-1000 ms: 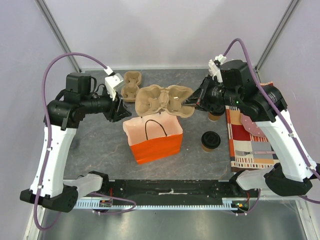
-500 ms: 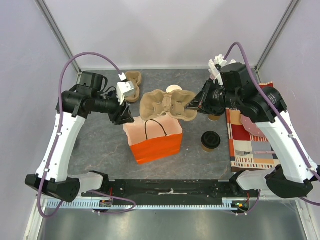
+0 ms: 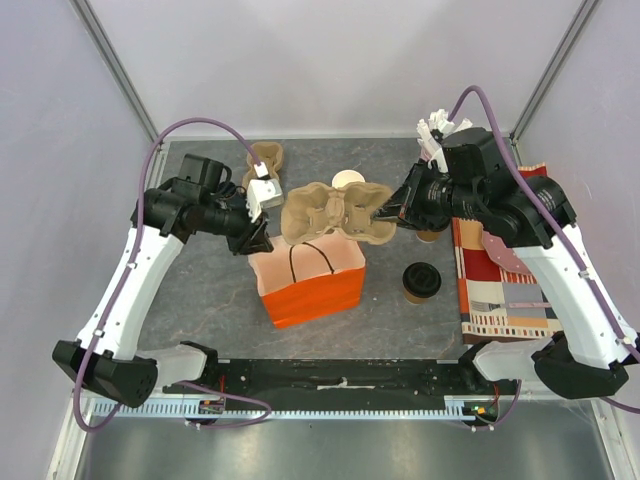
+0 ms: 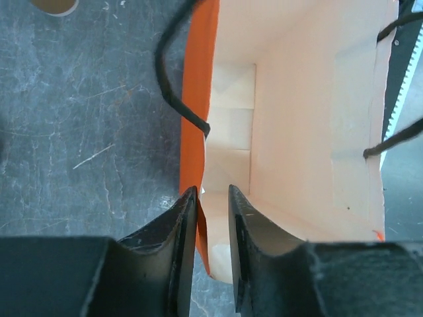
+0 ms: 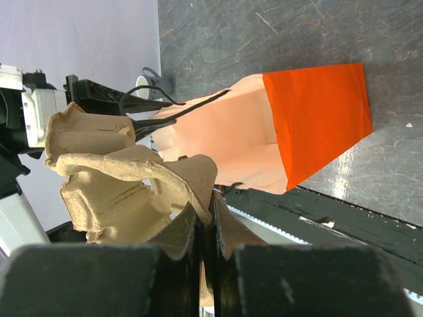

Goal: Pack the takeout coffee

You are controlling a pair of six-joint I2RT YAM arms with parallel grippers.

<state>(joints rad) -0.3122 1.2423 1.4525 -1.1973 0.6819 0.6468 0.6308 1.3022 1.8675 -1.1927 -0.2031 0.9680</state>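
My right gripper (image 3: 383, 212) is shut on the rim of a brown pulp cup carrier (image 3: 330, 210) and holds it in the air over the open orange paper bag (image 3: 315, 285). The right wrist view shows its fingers (image 5: 210, 198) pinching the carrier (image 5: 112, 178) above the bag (image 5: 317, 112). My left gripper (image 3: 256, 238) is at the bag's left rim. Its fingers (image 4: 213, 191) are narrowly open and straddle the bag's orange wall (image 4: 198, 132). One kraft cup with a black lid (image 3: 421, 280) stands right of the bag. A second cup (image 3: 432, 237) is mostly hidden under my right arm.
A second pulp carrier (image 3: 265, 165) lies at the back left. A cream round cup mouth (image 3: 347, 179) shows behind the held carrier. A striped cloth (image 3: 500, 290) lies along the right edge. A black rail (image 3: 340, 375) runs along the table's front.
My left arm has swung right and down until its fingers straddle the bag's left rim. My right gripper has shifted the carrier slightly, keeping it over the bag.
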